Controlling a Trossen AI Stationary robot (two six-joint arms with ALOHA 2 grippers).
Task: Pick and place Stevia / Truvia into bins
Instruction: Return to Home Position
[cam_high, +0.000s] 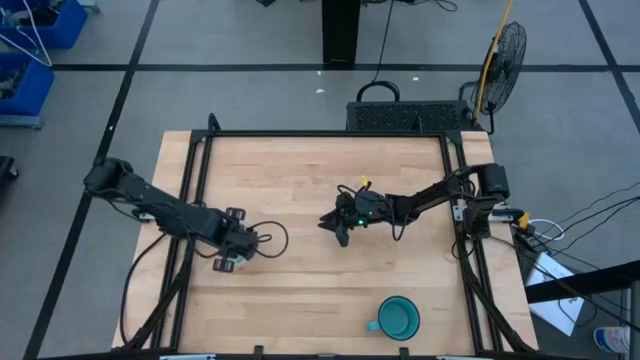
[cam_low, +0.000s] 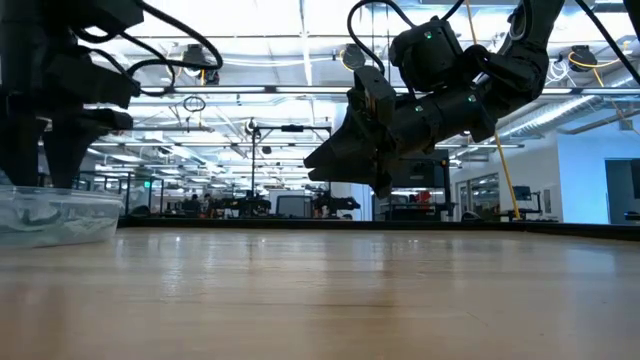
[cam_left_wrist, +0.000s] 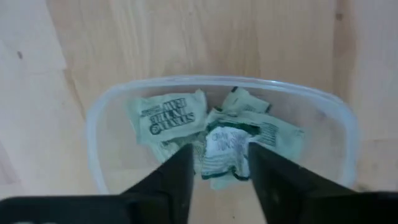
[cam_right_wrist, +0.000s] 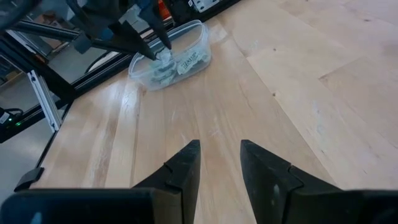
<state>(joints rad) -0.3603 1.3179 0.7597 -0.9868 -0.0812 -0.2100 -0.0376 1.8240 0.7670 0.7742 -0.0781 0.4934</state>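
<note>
A clear plastic tub (cam_high: 230, 264) stands on the wooden table at the near left; it also shows in the left wrist view (cam_left_wrist: 93, 130) and the right wrist view (cam_right_wrist: 198, 38). Several pale green and white sachets (cam_left_wrist: 168, 115) lie on its bottom. My left gripper (cam_left_wrist: 221, 158) stands over the tub, pointing down into it, with nothing between its fingertips. My right gripper (cam_high: 337, 228) hovers above the middle of the table, open and empty (cam_right_wrist: 221, 152), pointing toward the tub. My left gripper has its two fingertips apart above a crumpled sachet, coming from above and pointing down. The sachet sits inside the tub's rim, over the other sachets.
A teal cup (cam_high: 398, 318) stands near the table's front right edge. A black frame (cam_high: 200, 170) runs along the table's sides. Bare wood lies between the tub and my right gripper. A fan (cam_high: 505, 55) and a black box (cam_high: 405, 115) stand beyond the far edge.
</note>
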